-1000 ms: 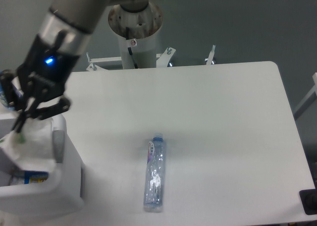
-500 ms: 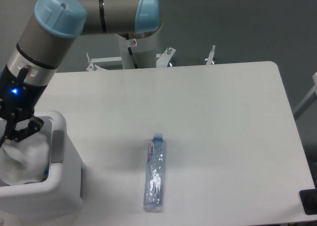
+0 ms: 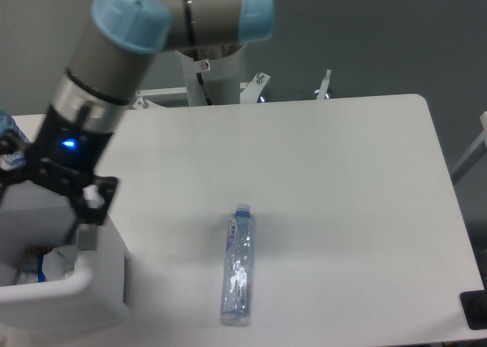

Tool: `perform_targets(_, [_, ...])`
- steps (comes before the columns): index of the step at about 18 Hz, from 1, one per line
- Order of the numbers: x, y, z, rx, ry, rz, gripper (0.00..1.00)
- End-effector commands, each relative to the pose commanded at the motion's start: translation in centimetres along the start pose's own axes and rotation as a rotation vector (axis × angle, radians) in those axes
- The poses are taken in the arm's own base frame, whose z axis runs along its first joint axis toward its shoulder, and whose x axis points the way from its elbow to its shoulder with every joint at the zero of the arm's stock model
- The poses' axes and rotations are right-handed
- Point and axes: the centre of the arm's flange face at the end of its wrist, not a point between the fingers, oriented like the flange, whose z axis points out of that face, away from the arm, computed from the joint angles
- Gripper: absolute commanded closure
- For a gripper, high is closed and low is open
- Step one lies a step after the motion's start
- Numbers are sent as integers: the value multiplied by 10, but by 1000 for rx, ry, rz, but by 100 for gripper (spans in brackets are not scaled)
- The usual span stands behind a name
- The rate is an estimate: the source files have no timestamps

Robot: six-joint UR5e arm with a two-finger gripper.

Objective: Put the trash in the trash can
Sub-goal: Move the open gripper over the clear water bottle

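Camera view: the wrapper (image 3: 57,262) is seen inside the trash can (image 3: 103,301) at lower left; the gripper (image 3: 46,202) hangs spread and empty above it (half done). The bottle (image 3: 237,267) lies unclaimed at lower centre of the table (image 3: 342,179).

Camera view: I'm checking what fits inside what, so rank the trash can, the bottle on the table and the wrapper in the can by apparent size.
1. Trash can, largest though cut off by the frame.
2. Bottle.
3. Wrapper, smallest, but only partly visible inside the can.
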Motion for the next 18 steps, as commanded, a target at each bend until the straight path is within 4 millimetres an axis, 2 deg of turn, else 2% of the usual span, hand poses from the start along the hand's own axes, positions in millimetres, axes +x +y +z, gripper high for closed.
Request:
perform_targets(3, [-34, -3, -1, 2, -60, -33, 0])
perform_targets(5, [-56, -3, 10, -12, -71, -56, 0])
perform_targets(7, [-79, -3, 9, -12, -83, -78, 0])
perform_targets(10, [-121, 5, 40, -67, -91, -41, 0])
perform_targets(13, [-151, 16, 75, -123, -96, 15, 0])
perform_targets(15, [-170, 24, 89, -153, -102, 45, 0])
perform_targets(18, [-198, 42, 123, -243, -161, 104, 0])
